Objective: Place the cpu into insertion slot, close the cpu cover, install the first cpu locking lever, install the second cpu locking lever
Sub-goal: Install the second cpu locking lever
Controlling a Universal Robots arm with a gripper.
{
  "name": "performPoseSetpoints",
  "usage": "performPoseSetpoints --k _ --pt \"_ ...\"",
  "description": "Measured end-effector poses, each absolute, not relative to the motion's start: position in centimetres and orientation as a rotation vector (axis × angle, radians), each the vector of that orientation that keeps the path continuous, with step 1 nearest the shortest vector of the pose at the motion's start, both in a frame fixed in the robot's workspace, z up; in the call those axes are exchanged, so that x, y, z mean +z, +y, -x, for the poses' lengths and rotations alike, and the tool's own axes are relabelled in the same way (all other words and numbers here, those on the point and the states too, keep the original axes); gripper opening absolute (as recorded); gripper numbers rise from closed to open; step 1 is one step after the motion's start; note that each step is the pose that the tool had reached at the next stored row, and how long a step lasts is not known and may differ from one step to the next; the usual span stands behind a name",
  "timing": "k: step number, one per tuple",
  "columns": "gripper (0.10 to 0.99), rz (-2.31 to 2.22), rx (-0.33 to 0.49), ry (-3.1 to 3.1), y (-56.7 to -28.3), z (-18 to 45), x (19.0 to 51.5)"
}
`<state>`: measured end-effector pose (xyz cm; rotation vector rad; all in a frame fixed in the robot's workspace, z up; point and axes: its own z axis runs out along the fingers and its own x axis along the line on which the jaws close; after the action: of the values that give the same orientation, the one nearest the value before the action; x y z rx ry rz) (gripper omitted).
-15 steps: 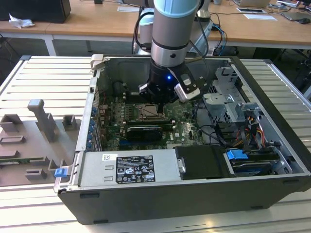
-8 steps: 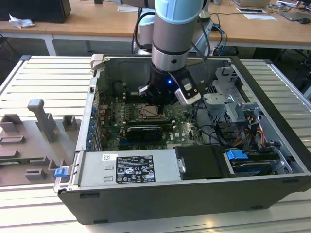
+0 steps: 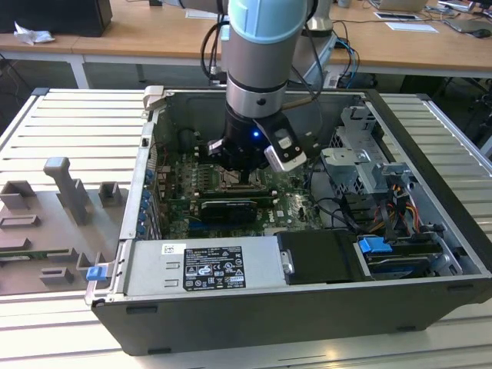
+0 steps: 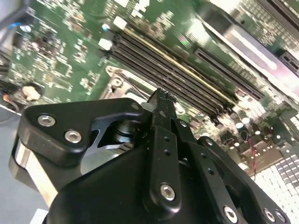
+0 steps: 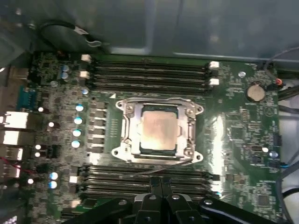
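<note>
Silvery-beige cpu sits flat in the insertion slot on the green board, with the cpu cover folded down around it, its frame bordering the chip on all sides. I judge placing done and cover closed; one thin wire lever still sticks out from the socket over the near memory slots, and I cannot tell if the other is hooked.

My gripper hangs just above the board beside the socket, over the memory slots. Fingers are pressed together, clenched on nothing that I can see.

Handling, as I judge it: chip is light, rigid, fragile underneath, so no sideways push. Cover is thin stiff sheet metal, sprung at its hinge; best pressed on the frame, not the chip. Levers are slim springy wire, slippery, and would need a push near the free end.

Room: tight. Memory slots flank the socket on two sides, the computer case walls surround the board, and cables lie toward the exterior view's right. Open space is straight up.
</note>
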<state>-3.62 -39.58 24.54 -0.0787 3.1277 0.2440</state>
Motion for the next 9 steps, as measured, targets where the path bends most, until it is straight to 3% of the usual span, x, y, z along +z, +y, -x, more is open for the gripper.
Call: performPoseSetpoints --k 9 --pt "0.106 0.079 0.25 3.127 -39.58 4.43 24.36"
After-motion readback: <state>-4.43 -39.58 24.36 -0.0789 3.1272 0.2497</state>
